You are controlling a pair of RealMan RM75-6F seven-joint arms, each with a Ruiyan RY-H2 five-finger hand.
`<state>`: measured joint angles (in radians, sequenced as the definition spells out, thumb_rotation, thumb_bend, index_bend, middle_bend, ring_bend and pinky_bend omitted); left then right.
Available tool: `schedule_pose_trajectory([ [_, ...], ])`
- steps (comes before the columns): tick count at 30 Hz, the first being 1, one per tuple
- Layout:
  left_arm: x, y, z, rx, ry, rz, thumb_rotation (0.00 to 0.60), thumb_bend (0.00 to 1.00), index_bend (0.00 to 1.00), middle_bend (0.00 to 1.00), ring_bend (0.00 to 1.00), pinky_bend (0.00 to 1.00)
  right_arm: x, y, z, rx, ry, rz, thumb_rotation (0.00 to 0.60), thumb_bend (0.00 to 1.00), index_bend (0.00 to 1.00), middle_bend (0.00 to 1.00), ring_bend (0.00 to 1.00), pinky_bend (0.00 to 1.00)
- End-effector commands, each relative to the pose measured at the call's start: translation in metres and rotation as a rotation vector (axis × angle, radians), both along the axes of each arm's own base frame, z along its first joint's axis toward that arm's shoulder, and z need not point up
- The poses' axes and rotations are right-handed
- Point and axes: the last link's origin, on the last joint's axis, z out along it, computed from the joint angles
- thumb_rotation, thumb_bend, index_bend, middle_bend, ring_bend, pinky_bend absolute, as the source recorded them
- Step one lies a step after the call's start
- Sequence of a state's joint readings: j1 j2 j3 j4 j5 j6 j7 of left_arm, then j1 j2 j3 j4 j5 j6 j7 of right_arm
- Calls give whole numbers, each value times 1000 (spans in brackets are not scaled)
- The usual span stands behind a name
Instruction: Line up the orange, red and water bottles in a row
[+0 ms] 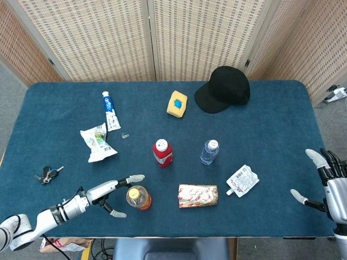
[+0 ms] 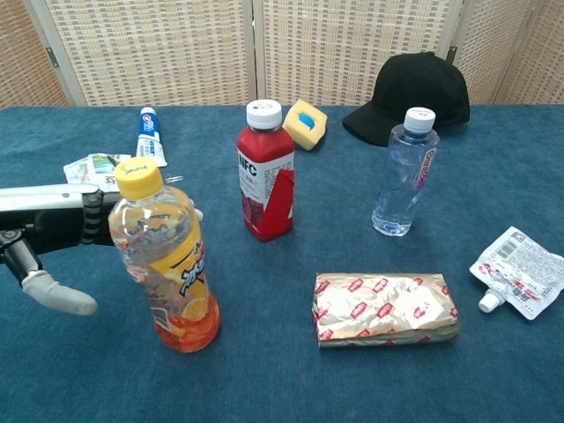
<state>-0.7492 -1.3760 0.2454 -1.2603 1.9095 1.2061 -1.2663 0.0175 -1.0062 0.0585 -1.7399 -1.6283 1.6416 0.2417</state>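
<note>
Left hand (image 1: 105, 190) has its fingers (image 1: 135, 177) spread apart around the orange bottle (image 1: 139, 197), one reaching past it on the far side and the thumb curling near the front side. From the chest view the hand (image 2: 53, 238) sits right beside and partly behind the bottle (image 2: 165, 256), but I can't tell if anything is actually touching it. Not gripping it, anyway.

Right hand (image 1: 333, 187) is way off at the right edge of the tabletop (image 1: 271, 124), fingers apart and holding nothing.

Orange bottle stands upright near the front edge, yellow cap on. Red bottle (image 1: 162, 153) is upright further back and a bit right of it, white cap. Water bottle (image 1: 209, 152) is upright to the right of the red one, roughly level with it. So red and water are side by side and orange sits in front of that pair.

Other stuff: a foil packet (image 1: 198, 195) lies just right of the orange bottle, a white pouch (image 1: 242, 180) right of that. Snack bag (image 1: 98, 142) and toothpaste (image 1: 110, 110) on the left, keys (image 1: 47, 174) near the left edge. Yellow sponge (image 1: 177, 103) and black cap (image 1: 223, 89) toward the back.
</note>
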Motion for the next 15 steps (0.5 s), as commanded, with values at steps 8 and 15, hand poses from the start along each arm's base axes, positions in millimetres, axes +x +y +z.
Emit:
schedule_pose_trajectory([
  [8,13,5,-18,35,-33,-15,600,114,130,54,138,220,-3,0,3,-3,-2,-2,600,93,116,143,6,42],
  [15,21,6,-30,32,-49,-11,600,114,165,86,175,256,-7,0,5,-7,-4,-12,600,93,117,143,6,42],
])
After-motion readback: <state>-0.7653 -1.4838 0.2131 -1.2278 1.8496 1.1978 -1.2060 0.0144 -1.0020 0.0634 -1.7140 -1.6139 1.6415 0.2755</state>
